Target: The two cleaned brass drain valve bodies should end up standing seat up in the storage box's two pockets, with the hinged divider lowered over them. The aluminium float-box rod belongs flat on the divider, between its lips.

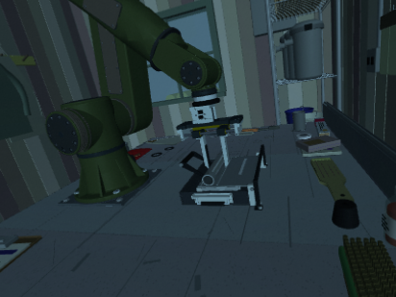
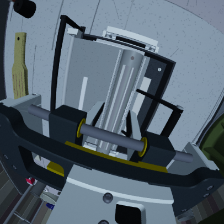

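Note:
The aluminium float-box rod (image 1: 215, 172) (image 2: 120, 96) lies flat on the lowered hinged divider (image 1: 235, 169) (image 2: 91, 88) of the storage box (image 1: 222, 181) (image 2: 110, 91), between its lips. The divider covers the pockets, so the brass valve bodies are hidden. My gripper (image 1: 215, 165) (image 2: 111, 138) stands directly over the rod, fingers on either side of it. It is open and holds nothing.
Behind the box stand the striped wall, a window and a wire shelf with a grey canister (image 1: 306, 49). A tan spatula with a separate black object near its handle (image 1: 336, 186) (image 2: 20, 71) end lies right of the box. Small items (image 1: 317, 143) crowd the far right. The arm's base (image 1: 103, 172) is left.

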Controlling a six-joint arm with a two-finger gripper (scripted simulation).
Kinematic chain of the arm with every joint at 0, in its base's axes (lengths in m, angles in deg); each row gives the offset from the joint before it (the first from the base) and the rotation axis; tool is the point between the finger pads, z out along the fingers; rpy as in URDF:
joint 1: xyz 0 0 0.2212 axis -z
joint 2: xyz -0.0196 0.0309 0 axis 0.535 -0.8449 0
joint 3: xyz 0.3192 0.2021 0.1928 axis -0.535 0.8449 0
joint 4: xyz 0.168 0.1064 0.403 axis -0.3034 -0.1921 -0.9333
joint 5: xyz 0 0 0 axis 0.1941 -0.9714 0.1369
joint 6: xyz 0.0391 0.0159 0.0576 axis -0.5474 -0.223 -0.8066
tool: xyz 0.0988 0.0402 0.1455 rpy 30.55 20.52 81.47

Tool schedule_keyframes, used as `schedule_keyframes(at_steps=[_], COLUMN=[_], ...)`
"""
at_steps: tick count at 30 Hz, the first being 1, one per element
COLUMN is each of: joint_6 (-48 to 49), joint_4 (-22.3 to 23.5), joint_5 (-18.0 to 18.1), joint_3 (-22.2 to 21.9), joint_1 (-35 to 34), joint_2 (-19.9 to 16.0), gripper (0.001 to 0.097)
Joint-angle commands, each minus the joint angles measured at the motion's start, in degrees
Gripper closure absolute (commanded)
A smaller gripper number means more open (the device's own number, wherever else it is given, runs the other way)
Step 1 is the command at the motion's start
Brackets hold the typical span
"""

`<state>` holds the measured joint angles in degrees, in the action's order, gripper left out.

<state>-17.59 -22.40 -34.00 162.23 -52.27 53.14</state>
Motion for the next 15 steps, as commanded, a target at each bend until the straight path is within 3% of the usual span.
schedule_keyframes(at_steps=[1,15], joint_6=[0.0,0.0], joint_4=[0.0,0.0], joint_5=[0.0,-0.8], joint_3=[0.0,-0.2], joint_1=[0.0,0.0], joint_2=[0.0,0.6], gripper=[0.0506,0.0506])
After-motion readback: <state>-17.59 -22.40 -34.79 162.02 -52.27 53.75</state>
